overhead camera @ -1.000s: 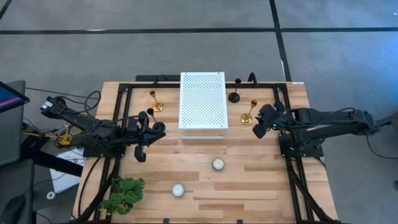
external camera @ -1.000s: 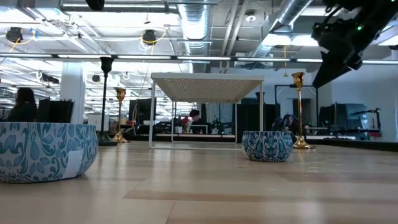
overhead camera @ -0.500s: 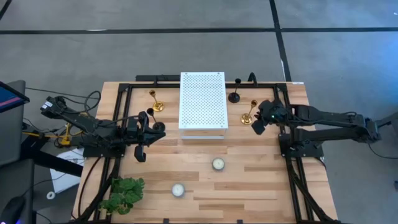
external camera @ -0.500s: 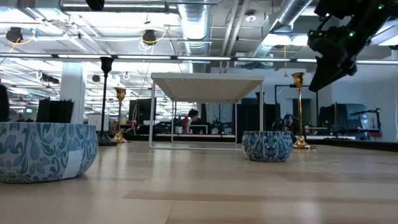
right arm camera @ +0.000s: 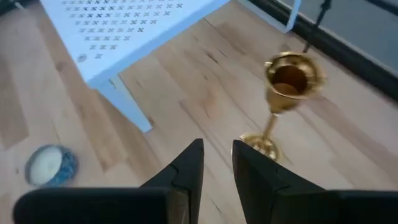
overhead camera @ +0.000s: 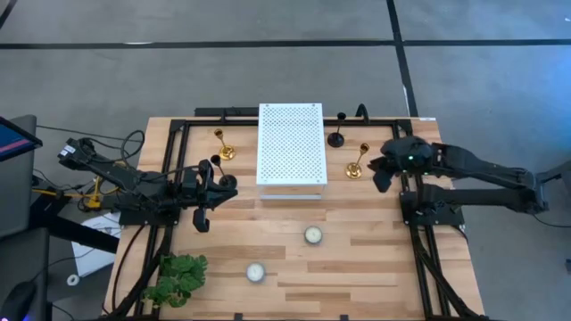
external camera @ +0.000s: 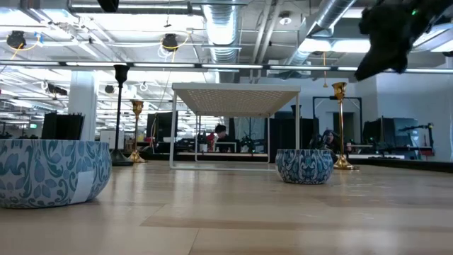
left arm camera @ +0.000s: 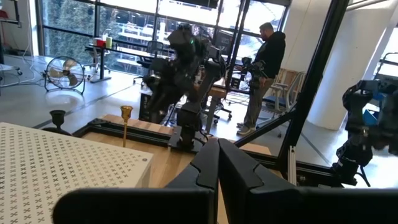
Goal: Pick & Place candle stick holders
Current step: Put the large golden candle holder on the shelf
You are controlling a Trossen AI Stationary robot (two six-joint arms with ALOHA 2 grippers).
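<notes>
While all four candle stick holders stand untouched on the table, the step in hand looks like the right arm drawing back: the gold holder [overhead camera: 357, 161] on the right of the white perforated shelf [overhead camera: 291, 143] stands upright just beside the right gripper [overhead camera: 382, 175], which hovers above the table with its fingers a little apart and nothing between them; from its own wrist the holder's cup [right arm camera: 291, 74] and round base show just ahead of the fingertips. A black holder [overhead camera: 336, 138] stands behind that gold one near the far edge, a second gold holder [overhead camera: 224, 150] stands on the left of the shelf, and the other black holder [overhead camera: 221, 180] is near the left gripper [overhead camera: 202, 192], which waits high over the left of the table with its fingers pressed together and empty. By my judgement, the next move calls for the right gripper to go on drawing back to the right, away from the slim stem, since such a tall narrow thing would tip easily. Nearer the front, two small candles in blue patterned cups [overhead camera: 312, 234] sit on the pale wooden table [overhead camera: 375, 267], with a green plant [overhead camera: 177, 277] at the front left corner. Beyond the table lies a large open workroom with desks, ceiling ducts and a person standing [left arm camera: 267, 56] in dark clothes.
</notes>
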